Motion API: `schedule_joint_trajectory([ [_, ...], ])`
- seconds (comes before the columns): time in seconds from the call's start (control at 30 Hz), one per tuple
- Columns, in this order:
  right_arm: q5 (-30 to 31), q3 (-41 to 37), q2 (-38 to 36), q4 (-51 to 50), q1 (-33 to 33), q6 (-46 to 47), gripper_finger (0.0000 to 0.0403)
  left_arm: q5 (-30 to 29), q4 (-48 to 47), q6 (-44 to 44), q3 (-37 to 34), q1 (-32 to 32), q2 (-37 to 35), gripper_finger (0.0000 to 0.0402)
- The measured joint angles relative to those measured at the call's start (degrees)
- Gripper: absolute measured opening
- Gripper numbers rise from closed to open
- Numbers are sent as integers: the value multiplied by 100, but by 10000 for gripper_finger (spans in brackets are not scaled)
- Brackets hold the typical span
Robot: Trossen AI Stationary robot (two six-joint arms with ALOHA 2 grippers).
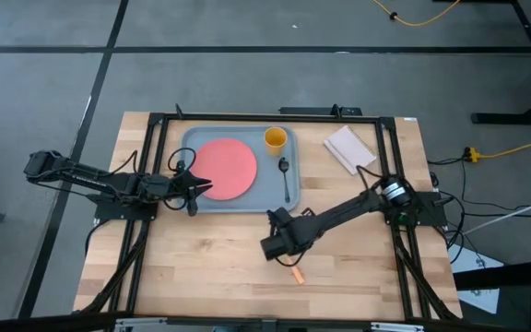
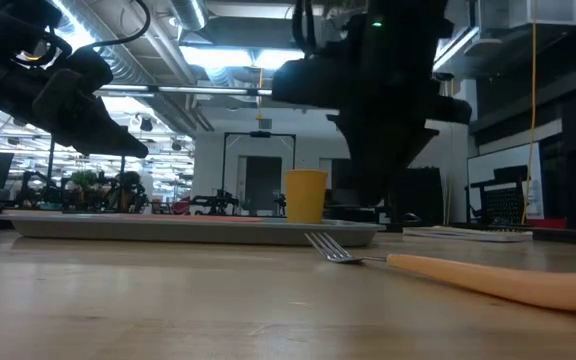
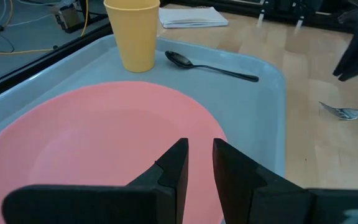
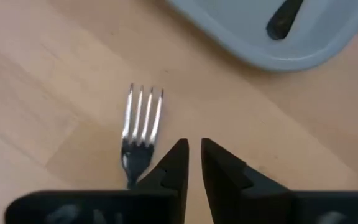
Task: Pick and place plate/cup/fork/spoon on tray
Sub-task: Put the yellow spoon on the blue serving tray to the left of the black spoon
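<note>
The grey-blue tray [image 1: 192, 148] lies at the table's far middle. On it rest the pink plate [image 1: 226, 168], the yellow cup [image 1: 276, 139] standing upright, and the dark spoon [image 1: 286, 180]. The fork [image 2: 448, 272], with metal tines [image 4: 143, 118] and an orange handle [image 1: 295, 275], lies flat on the wood near the front edge. My right gripper [image 4: 193, 146] hangs above the fork's tine end, pointing steeply down, a narrow gap between its fingers and nothing in it. My left gripper [image 3: 197, 158] hovers over the plate's left part, narrowly open and holding nothing.
A white folded napkin [image 1: 349, 148] lies right of the tray at the far right. Black frame rails [image 1: 155, 166] run along the table's left and right sides. Bare wood [image 1: 201, 267] stretches between the tray and the near edge.
</note>
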Motion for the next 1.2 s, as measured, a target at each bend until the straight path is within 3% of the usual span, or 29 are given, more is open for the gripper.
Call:
schedule_joint_trajectory([
  [0.43,-281,289,232,43,536,1133,113,0,-2,-1,0,-2,1,66],
  [0.83,-466,286,675,296,634,1129,138,0,0,0,0,-1,0,66],
  [1.0,-762,286,675,335,585,1129,112,0,-2,-2,0,-2,2,66],
  [1.2,-909,289,681,483,438,1122,33,0,-2,-1,0,0,2,66],
])
